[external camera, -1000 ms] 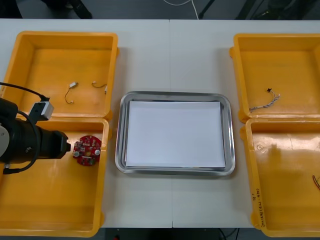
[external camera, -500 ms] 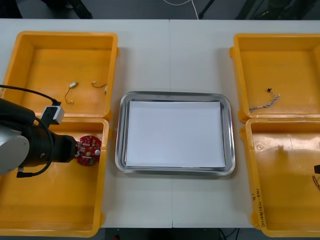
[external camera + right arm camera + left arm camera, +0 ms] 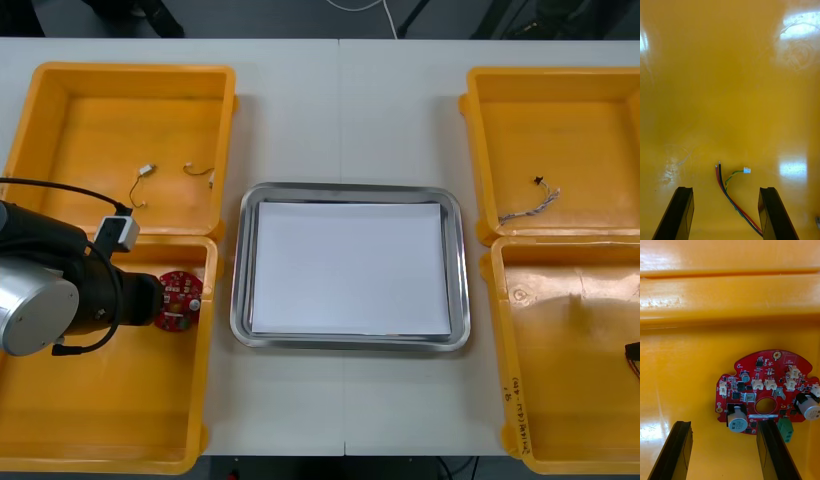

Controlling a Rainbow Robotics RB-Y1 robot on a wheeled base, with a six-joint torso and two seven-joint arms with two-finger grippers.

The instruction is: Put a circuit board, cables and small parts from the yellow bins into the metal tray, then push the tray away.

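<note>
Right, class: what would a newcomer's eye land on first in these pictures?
The round red circuit board in the near left yellow bin, the left claw open at it. Then the metal tray, white inside, mid-table. The right claw hangs open over a red and yellow cable in the near right bin.

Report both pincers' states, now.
Left pincer: open, holding nothing, over the round red circuit board.
Right pincer: open, holding nothing, over the red, black and yellow cable.
</note>
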